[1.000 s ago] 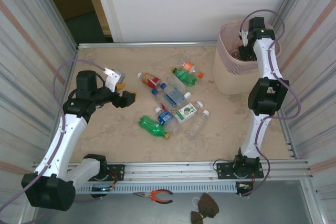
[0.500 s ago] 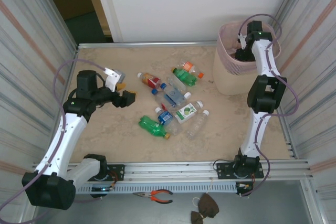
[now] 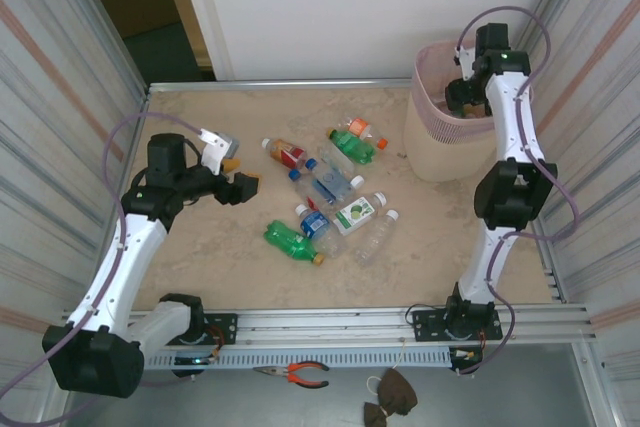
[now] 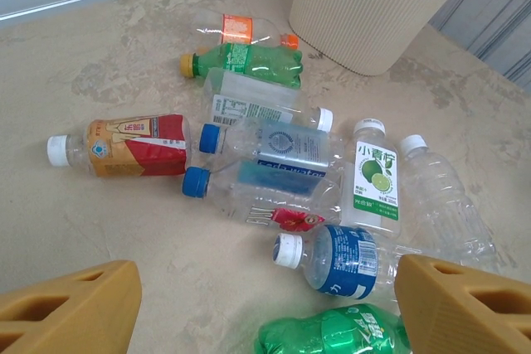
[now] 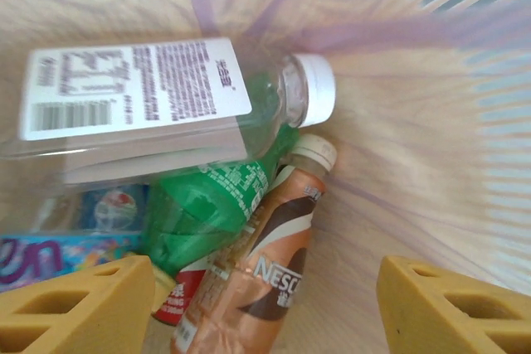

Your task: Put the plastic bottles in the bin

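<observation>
While the desk (image 3: 200, 247) carries everything, the largest thing we see on it is the bin (image 3: 435, 152), standing at the far right corner. Our right tool (image 3: 462, 97) hangs at the bin's mouth, its fingers spread and pinching nothing. Below it, inside the bin, a clear bottle with a white label (image 5: 141, 93), a green bottle (image 5: 207, 205) and a brown Nescafé bottle (image 5: 261, 275) lie heaped together. The loose plastic bottles (image 3: 325, 192) lie on their sides in a cluster at mid-desk, left of the bin and just right of our left tool (image 3: 240, 187). That tool is spread too and empty, facing the cluster, with a blue-labelled bottle (image 4: 336, 259) and a second green bottle (image 4: 332, 333) nearest its fingers.
</observation>
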Robot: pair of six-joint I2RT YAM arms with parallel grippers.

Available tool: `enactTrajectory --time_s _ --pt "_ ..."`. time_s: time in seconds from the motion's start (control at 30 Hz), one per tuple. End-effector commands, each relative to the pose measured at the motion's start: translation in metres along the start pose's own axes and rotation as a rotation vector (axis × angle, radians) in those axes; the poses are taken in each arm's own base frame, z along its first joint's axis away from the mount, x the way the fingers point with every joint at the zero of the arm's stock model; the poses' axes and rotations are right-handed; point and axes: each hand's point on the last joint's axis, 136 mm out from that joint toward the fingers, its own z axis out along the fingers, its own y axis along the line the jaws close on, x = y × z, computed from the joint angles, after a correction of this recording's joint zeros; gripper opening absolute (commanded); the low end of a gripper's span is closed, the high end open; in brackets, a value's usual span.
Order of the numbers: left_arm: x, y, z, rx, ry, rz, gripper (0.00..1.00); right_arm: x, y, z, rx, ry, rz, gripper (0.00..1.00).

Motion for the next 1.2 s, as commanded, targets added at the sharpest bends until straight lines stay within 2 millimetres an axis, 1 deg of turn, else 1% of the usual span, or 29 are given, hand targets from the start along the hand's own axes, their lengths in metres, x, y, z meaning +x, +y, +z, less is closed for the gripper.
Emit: enactTrajectory --time_s 0.0,0.13,0.3,0.4,0.6,0.73,0.87,0.93,0.97,1.0,1.03,1.17 --pt "0.001 0.008 0.000 -0.032 0.015 0.001 0.79 -0.016 0.001 -0.052 0.015 -0.098 0.027 0.71" --pt "0.002 0.011 0.000 -0.049 0.019 0.001 0.79 -0.022 0.013 -0.081 -0.005 -0.152 0.013 0.71" --pt "0.004 0.014 -0.001 -0.072 0.029 0.006 0.79 -0.024 0.042 -0.114 -0.044 -0.197 -0.035 0.71" --pt "0.004 0.017 -0.002 -0.092 0.029 0.010 0.79 -0.023 0.067 -0.133 -0.084 -0.223 -0.066 0.71" --pt "0.003 0.020 -0.005 -0.115 0.021 0.012 0.79 -0.013 0.118 -0.165 -0.158 -0.268 -0.136 0.71" --pt "0.003 0.023 -0.006 -0.132 0.017 0.009 0.79 -0.001 0.166 -0.186 -0.245 -0.302 -0.194 0.70" --pt "0.003 0.029 -0.008 -0.154 0.011 -0.010 0.79 0.018 0.215 -0.198 -0.335 -0.302 -0.250 0.70" --pt "0.003 0.033 -0.010 -0.166 0.003 -0.025 0.79 0.027 0.238 -0.201 -0.371 -0.291 -0.278 0.70" --pt "0.002 0.036 -0.012 -0.172 -0.005 -0.035 0.79 0.033 0.252 -0.201 -0.390 -0.281 -0.296 0.70" --pt "0.002 0.039 -0.013 -0.180 -0.013 -0.044 0.79 0.042 0.264 -0.198 -0.406 -0.260 -0.315 0.70" --pt "0.001 0.042 -0.015 -0.184 -0.020 -0.056 0.79 0.048 0.279 -0.201 -0.430 -0.253 -0.339 0.70" --pt "-0.002 0.060 -0.026 -0.223 -0.071 -0.114 0.79 0.071 0.326 -0.201 -0.482 -0.205 -0.404 0.70"
